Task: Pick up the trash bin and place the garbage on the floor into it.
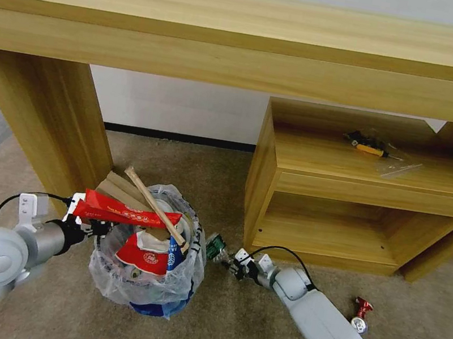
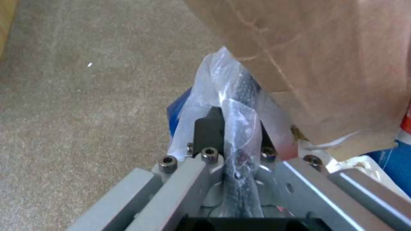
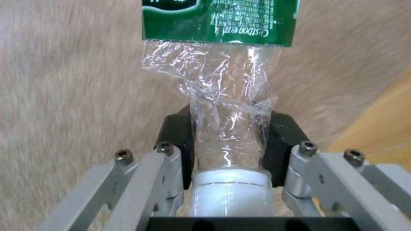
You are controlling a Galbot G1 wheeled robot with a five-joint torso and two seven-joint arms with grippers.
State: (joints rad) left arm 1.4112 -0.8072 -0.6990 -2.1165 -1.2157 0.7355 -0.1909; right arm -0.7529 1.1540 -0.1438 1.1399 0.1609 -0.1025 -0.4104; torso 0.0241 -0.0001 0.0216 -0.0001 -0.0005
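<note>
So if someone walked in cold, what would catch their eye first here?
Probably the trash bin on the carpet below the wooden desk, overflowing with a red wrapper, cardboard and a stick, the left gripper clamped on its bag-lined rim. Next, the right gripper beside the bin, holding a crushed clear bottle by its neck. A red can lies on the carpet at right.

Crushed bottle in the right gripper

The right gripper [image 3: 231,134] clamps its black pads [image 3: 178,141] on the neck of a crumpled clear plastic bottle [image 3: 227,96] with a white cap and green label, above beige carpet [image 3: 77,80].
</note>
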